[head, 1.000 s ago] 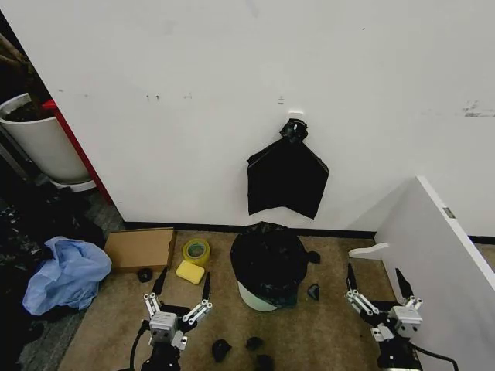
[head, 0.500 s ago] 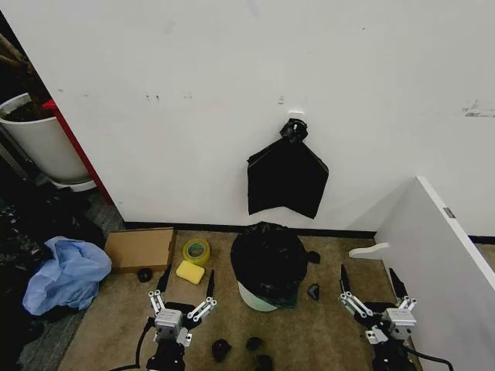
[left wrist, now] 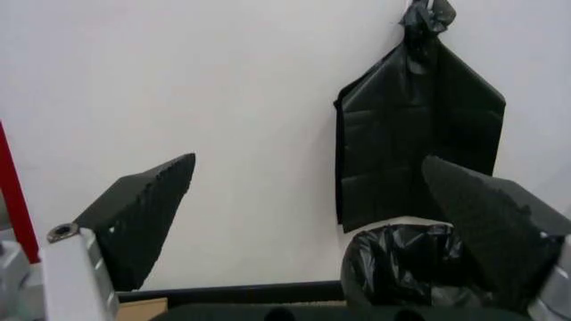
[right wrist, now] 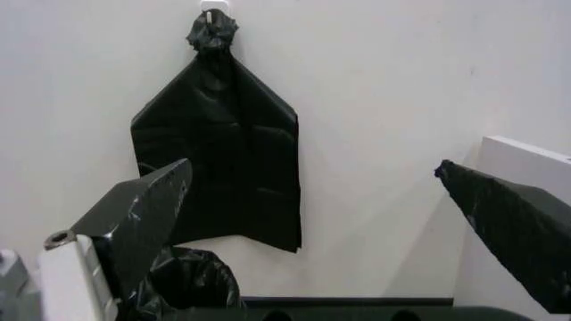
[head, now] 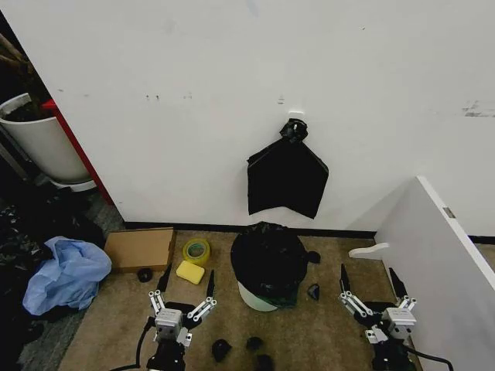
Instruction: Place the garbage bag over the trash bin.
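One garbage bag (head: pixel 268 259) over one trash bin (head: pixel 254 298), apparently covering it, two open claws

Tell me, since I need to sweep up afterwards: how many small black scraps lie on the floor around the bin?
6 visible: one beside the cardboard box, three in front of the trash bin, two on its right. Others may be hidden behind it.

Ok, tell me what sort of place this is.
Probably a utility or storage corner indoors: a spare bag bundle hangs on a bare white wall, the bag-lined trash bin stands on worn carpet, and a cardboard box lies nearby.
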`<state>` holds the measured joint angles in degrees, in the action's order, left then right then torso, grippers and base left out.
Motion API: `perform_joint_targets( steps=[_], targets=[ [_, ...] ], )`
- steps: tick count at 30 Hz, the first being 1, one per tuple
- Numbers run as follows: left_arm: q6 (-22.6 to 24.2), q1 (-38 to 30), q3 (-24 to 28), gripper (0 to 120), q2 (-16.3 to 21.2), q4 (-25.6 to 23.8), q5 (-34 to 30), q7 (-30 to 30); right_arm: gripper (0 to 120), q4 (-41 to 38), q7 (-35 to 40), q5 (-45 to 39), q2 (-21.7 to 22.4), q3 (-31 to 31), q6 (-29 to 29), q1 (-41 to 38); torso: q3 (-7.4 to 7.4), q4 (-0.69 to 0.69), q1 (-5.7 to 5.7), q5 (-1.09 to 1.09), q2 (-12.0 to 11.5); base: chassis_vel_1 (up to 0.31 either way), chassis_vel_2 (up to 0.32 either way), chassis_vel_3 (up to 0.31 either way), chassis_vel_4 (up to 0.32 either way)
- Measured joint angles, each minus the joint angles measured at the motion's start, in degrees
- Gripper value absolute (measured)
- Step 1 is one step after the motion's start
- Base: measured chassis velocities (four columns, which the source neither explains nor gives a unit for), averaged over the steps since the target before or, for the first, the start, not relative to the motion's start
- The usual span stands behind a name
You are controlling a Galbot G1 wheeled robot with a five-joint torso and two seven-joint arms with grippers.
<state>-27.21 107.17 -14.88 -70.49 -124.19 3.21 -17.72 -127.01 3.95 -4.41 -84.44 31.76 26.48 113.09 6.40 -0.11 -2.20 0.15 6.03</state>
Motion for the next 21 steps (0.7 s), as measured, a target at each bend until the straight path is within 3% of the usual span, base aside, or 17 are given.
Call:
perform_joint_targets(
  steps=[21],
  targets=[
    [0.06,-0.01,0.01,100,0.02,0.06,-0.08,-0.01,100,0.0,0.08,-0.08,0.03,-0.01,-0.08,-0.03,0.0,0.0,0.0,0.0,0.0,0.0,0.0,0.0,0.0]
  ],
)
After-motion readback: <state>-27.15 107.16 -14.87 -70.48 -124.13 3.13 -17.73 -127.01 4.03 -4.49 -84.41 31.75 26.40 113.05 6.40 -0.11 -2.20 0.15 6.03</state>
